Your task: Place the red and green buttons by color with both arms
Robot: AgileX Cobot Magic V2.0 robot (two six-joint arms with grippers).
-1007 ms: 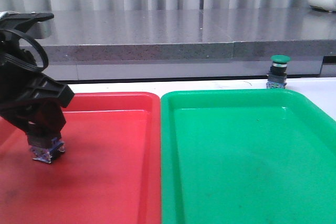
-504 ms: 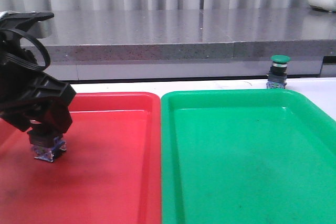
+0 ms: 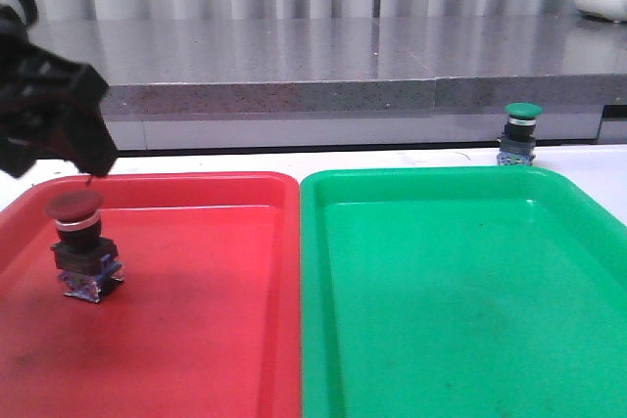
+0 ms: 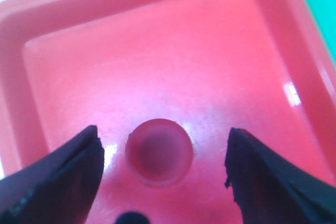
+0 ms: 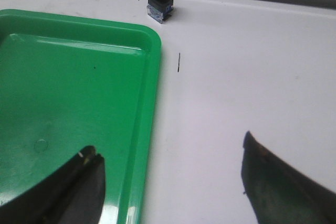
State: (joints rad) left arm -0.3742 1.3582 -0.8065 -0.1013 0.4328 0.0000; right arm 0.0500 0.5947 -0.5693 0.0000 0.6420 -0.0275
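Nearest the camera in the front view lie two large flat plastic trays side by side on the white tabletop [image 3: 372,156], their long rims touching down the middle: a red plastic tray [image 3: 206,340] at 9 o'clock and a green plastic tray [image 3: 460,320] at 3 o'clock.

Inside the red tray, toward its 9 o'clock side, a small push-button switch with a dark red mushroom cap [image 3: 78,245] stands upright on its bluish base, a silver collar under the cap and a black body below. Nothing touches it.

Above and just behind that button, at about 10 o'clock of the scene, hangs the black two-fingered left gripper [image 3: 93,168], clear of the cap. The left wrist view looks straight down on the red cap [image 4: 159,151] between the two black fingers [image 4: 63,174], which are spread wide on either side without contact.

The right gripper [image 5: 168,182] appears only in its own wrist view, fingers spread wide apart, holding nothing, over the green tray's rim [image 5: 152,77] and the bare white tabletop.

Farthest back, at about 2 o'clock, a matching push-button switch with a green mushroom cap [image 3: 518,133] stands upright on the tabletop, just beyond the green tray's far rim and outside it.
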